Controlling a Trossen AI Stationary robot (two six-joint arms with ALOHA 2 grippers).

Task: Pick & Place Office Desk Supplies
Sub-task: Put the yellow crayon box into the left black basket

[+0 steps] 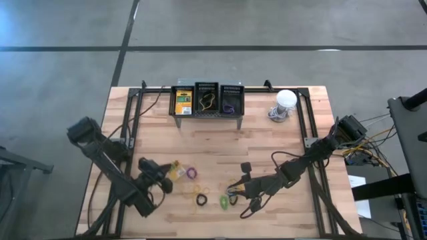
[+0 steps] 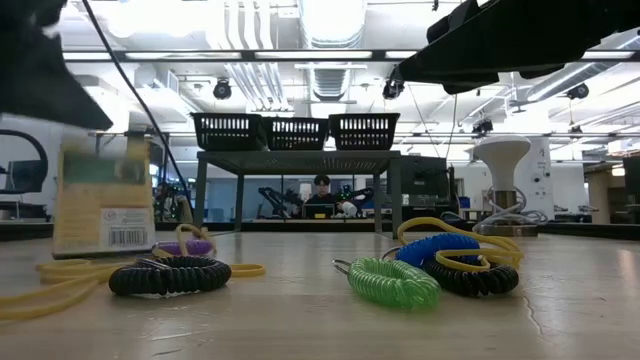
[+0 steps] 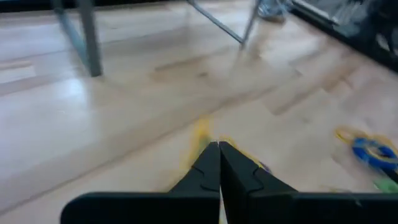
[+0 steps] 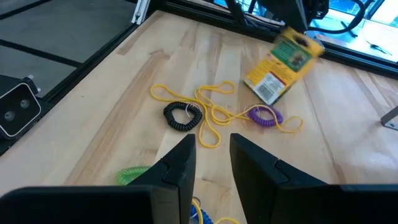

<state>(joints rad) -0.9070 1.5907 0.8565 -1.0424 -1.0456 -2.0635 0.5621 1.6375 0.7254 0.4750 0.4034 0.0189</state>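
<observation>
Gripping a yellow-and-green crayon box [image 4: 283, 65], the left end effector [image 1: 167, 175] has its fingers pressed together on it, lifting it off the wooden worktop [image 1: 267, 143]. Just right of it lie a purple coil band [image 4: 266, 115], a black coil [image 4: 183, 116] and thin yellow rubber bands [image 4: 211, 106]. The right end effector [image 1: 233, 193] hovers over green [image 2: 393, 282] and blue coils [image 2: 437, 248], fingers partly spread, holding nothing. Far back, three black mesh baskets [image 1: 207, 100] hold a crayon box, yellow bands and a purple item.
</observation>
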